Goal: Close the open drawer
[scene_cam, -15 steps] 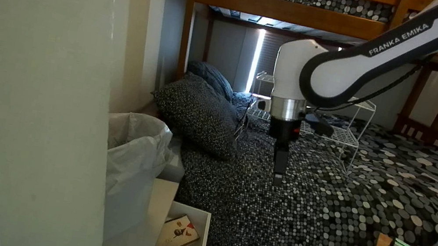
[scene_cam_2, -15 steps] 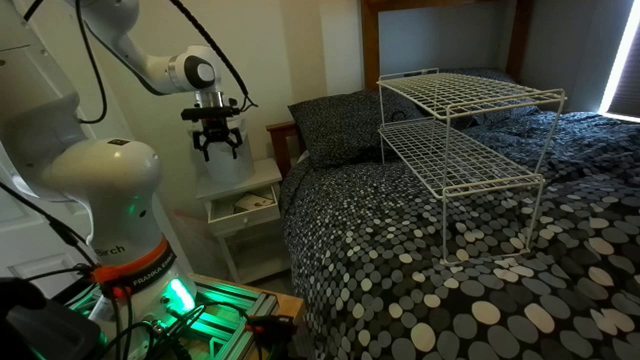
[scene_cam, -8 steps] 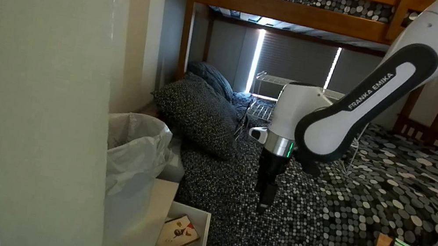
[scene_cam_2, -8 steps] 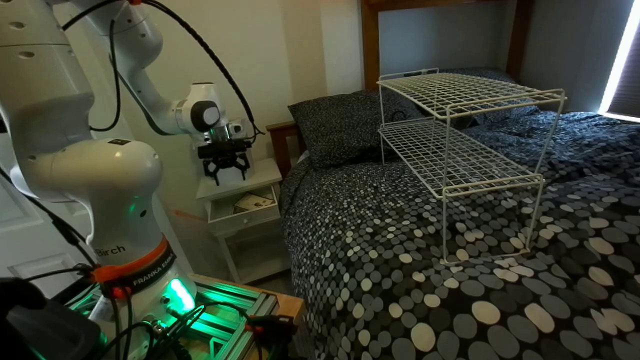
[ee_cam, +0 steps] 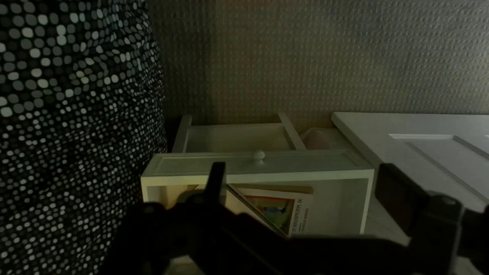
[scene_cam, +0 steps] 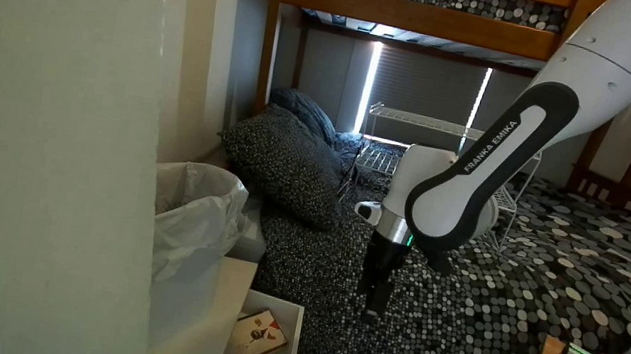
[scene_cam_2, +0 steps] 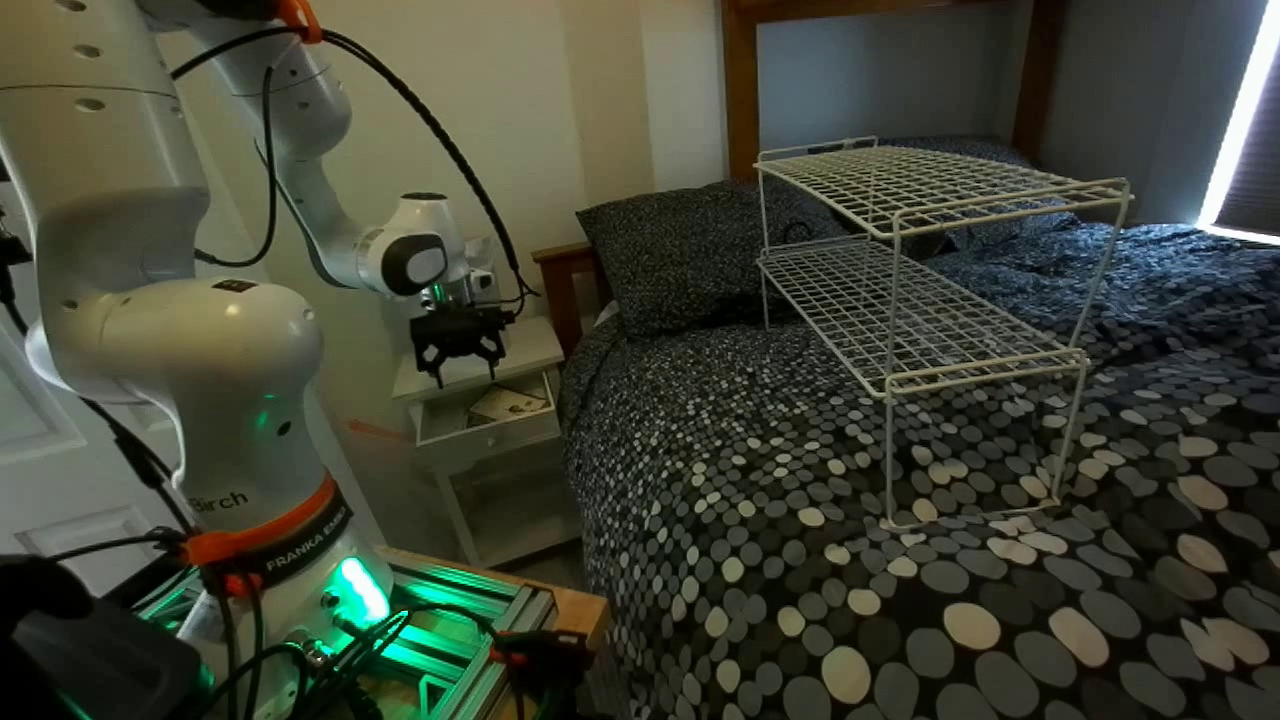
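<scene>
Gripper (scene_cam_2: 466,379): 2 fingers apart | drawer (ee_cam: 244,166): lies below them, juts past front edge of white unit top (scene_cam: 205,344) | front panel: runs roughly along finger spread

both exterior views dim; daylight leaks past blind (scene_cam: 425,93) beyond bed (scene_cam: 448,302) as white glare. wall (scene_cam_2: 520,130) at head of bed softly lit. green glow around robot base (scene_cam_2: 290,590) near bed. wrist view darkest: floor (ee_cam: 305,57) shaded just beside bed, paler farther from it; gripper (ee_cam: 303,168) near-black, soft, out of focus; drawer (ee_cam: 294,163) next to bed sharper yet murky.
</scene>
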Controlling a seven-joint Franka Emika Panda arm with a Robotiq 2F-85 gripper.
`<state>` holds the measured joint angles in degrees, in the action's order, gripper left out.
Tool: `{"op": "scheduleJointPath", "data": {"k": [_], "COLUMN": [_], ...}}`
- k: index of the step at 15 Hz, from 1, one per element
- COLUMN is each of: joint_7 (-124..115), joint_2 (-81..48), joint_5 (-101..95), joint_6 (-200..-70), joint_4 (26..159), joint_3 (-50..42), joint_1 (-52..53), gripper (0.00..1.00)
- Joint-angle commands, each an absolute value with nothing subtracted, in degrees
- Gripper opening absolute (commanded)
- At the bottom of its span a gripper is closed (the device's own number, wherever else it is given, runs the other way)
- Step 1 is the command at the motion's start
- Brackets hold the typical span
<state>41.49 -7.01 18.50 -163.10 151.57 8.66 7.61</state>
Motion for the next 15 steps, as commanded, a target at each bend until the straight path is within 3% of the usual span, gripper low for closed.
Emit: {"op": "scheduleJointPath", "data": {"k": [1,5,8,15], "joint_7": [40.71,40.69,33.51,12.99], "joint_2": [-6.87,-6.85,-13.33,-26.31], "joint_5": [17.59,17.61,10.82,-9.41], "joint_6": [-163.00,-163.00,-170.88,-182.37], "joint_4": [151.52,151.52,151.89,150.39], "joint_3": [10.58,10.62,8.65,-5.10], "joint_1": [5.60,5.59,6.47,17.66], "gripper": [1.00,1.00,1.00,1.00]}}
